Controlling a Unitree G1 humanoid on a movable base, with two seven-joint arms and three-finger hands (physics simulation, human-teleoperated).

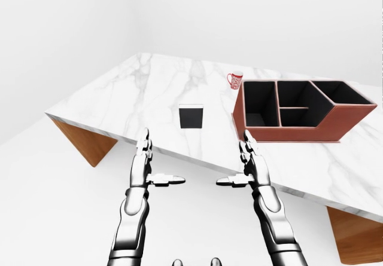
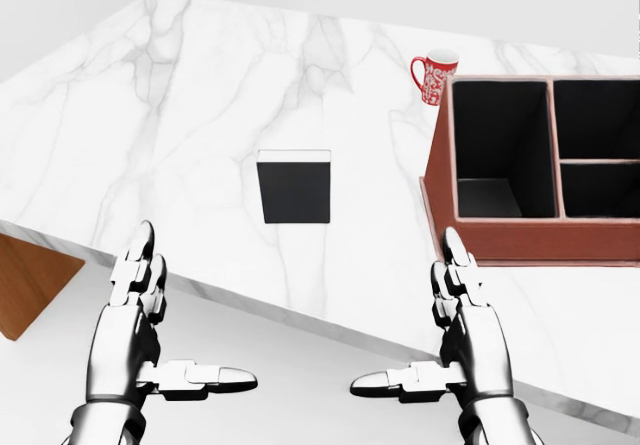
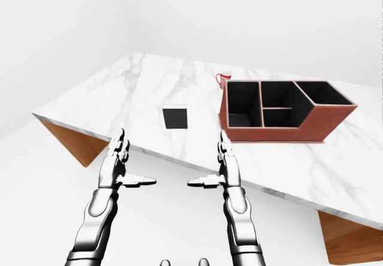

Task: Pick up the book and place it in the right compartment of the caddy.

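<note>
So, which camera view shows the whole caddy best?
The left-eye view: the whole caddy shows there, every compartment included. The right-eye view shows it almost equally. The head view cuts off its right part.

Book: plain black cover, no title or lettering to be read.
Mug: red with a white pattern; whether it forms letters cannot be told at this size.
Caddy: plain reddish-brown walls, no label or number.
Bench: white marble veining only, no signs or markings.
</note>
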